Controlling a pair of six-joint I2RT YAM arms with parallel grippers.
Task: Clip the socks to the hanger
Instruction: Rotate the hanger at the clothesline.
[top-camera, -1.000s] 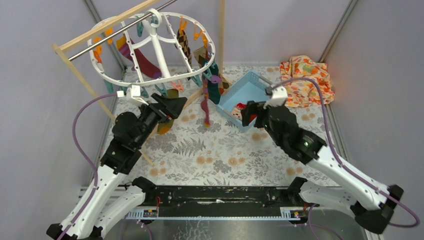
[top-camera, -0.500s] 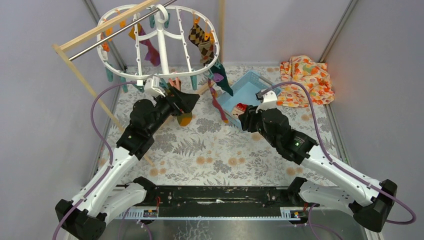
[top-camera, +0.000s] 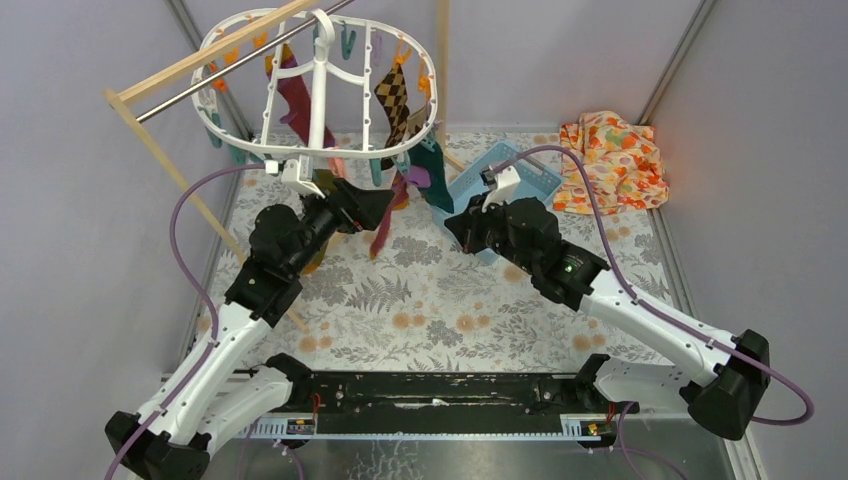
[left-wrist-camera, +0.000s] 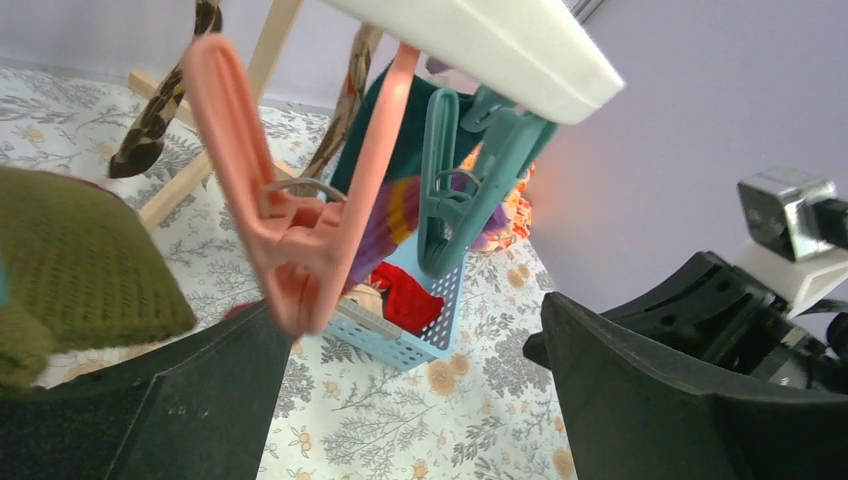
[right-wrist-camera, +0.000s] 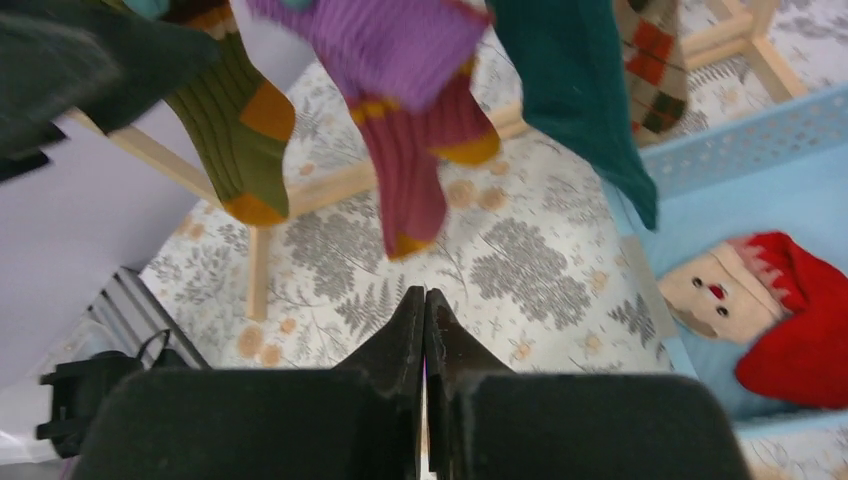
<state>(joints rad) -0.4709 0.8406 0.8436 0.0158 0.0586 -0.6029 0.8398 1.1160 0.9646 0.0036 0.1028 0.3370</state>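
The left gripper (left-wrist-camera: 410, 310) gapes wide, a salmon peg (left-wrist-camera: 300, 250) of the hanger (top-camera: 319, 100) dangling at its 11 o'clock. The right gripper (right-wrist-camera: 425, 300) has its fingers pressed together, with a red sock (right-wrist-camera: 800, 340) at its 3 o'clock.

Hanging socks (right-wrist-camera: 405, 170), pegs (left-wrist-camera: 300, 230) block space under hanger (top-camera: 320, 100); mat (top-camera: 440, 300) foreground open.

wooden rack (top-camera: 172, 168) with metal rod (top-camera: 180, 95) back left on leaf-print bench (top-camera: 440, 310). blue basket (top-camera: 535, 172) mid-back. orange floral cloth (top-camera: 610, 160) near its right.
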